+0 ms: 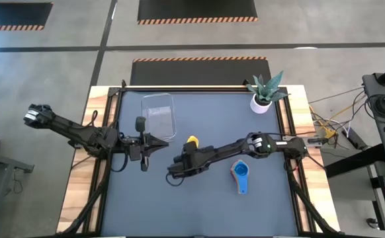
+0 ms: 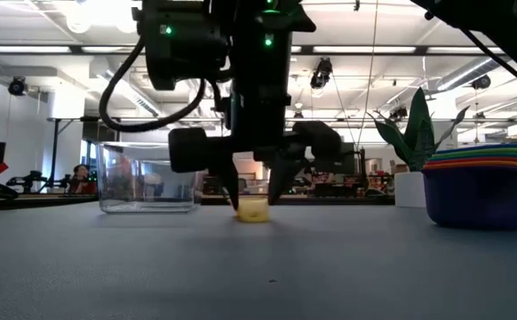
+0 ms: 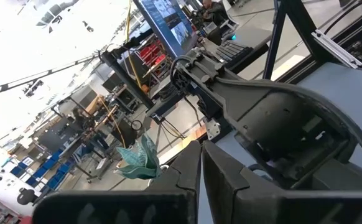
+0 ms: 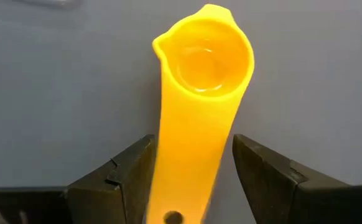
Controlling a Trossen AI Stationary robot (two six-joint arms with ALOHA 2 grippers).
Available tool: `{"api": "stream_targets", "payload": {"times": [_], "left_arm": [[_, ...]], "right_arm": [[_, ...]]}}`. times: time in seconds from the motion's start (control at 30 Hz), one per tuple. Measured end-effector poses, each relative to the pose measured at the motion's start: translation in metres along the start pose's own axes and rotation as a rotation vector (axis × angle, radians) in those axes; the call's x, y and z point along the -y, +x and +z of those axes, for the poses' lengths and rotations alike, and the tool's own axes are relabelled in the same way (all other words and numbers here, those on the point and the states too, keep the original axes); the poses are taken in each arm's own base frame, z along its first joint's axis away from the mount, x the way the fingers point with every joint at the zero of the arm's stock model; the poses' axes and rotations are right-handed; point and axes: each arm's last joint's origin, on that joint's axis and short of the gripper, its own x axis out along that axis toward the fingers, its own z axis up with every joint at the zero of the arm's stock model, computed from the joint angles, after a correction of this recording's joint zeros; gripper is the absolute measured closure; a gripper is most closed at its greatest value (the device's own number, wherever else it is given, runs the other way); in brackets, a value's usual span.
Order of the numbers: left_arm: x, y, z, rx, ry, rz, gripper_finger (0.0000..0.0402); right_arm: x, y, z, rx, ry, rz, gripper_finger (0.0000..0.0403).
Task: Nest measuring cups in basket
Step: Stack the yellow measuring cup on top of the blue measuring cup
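Note:
A small yellow measuring cup (image 4: 209, 59) sits on its base on the dark table mat, also in the high view (image 1: 192, 140) and the low view (image 2: 252, 211). My right gripper (image 4: 193, 149) is open and points down over it. Its fingers stand on either side of the cup's flat handle (image 4: 190, 168) with narrow gaps. The other cups sit nested in a blue cup (image 1: 240, 173) near the table's right side (image 2: 485, 182). The clear basket (image 1: 159, 116) rests on the mat near the far edge. My left gripper (image 3: 201, 171) is shut and hovers left of the yellow cup (image 1: 159, 142).
A white pot with a green plant (image 1: 264, 99) stands at the far right corner. The nested cups' blue handle (image 1: 243, 188) points toward the near edge. Bare mat lies between the yellow cup and the basket and along the near edge.

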Motion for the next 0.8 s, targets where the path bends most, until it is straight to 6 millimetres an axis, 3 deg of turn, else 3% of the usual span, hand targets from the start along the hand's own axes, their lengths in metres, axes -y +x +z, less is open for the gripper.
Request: {"api": "stream_targets", "payload": {"times": [0.4,0.67,0.8], "left_arm": [[0.0,0.0,0.0,0.0,0.0,0.0,0.0402],[0.0,0.0,0.0,0.0,0.0,0.0,0.0402],[0.0,0.0,0.0,0.0,0.0,0.0,0.0402]], "right_arm": [[0.0,0.002,-0.002,-0.006,0.001,0.009,0.0199],[-0.001,0.013,-0.005,-0.004,0.015,0.022,0.0256],[-0.001,0.014,-0.005,-0.008,0.017,0.022,0.0263]]}}
